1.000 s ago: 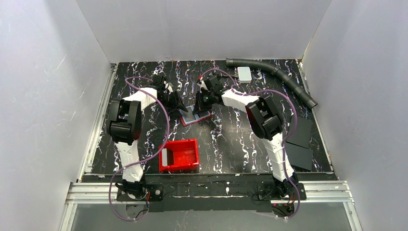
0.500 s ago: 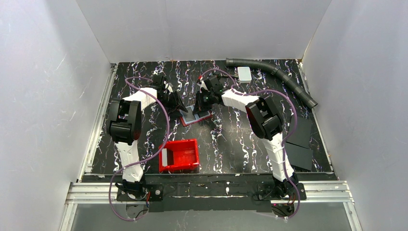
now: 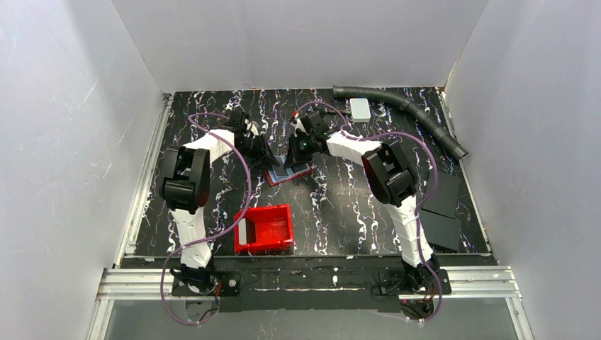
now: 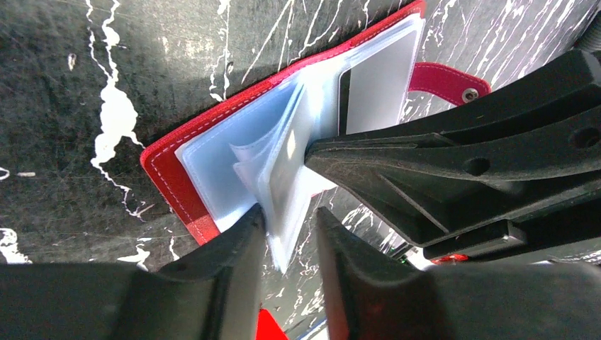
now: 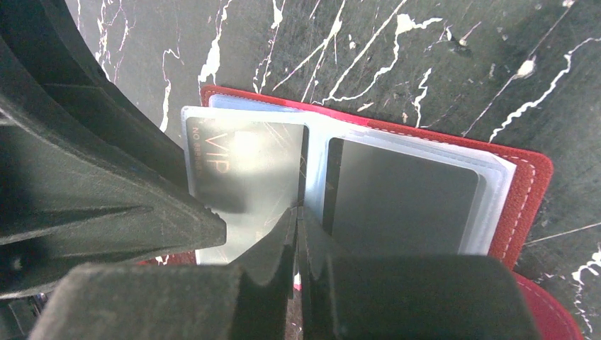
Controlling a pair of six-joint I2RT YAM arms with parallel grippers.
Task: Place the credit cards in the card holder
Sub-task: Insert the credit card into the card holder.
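The red, white-stitched card holder [image 3: 287, 172] lies open mid-tabletop [image 3: 340, 205], its clear plastic sleeves [image 4: 276, 166] fanned up. Only the right wrist view shows VIP lettering on one glossy card [image 5: 244, 166]; a matte grey card [image 5: 404, 205] sits beside it. The left gripper [image 4: 289, 234] has its jaws apart astride loose sleeves. The right gripper [image 5: 296, 219] has its jaws closed, tips on the fold.

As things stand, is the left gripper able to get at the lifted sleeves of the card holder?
Likely yes: the left gripper straddles the sleeves, and the right gripper, shut at the fold of the card holder, leaves them free.
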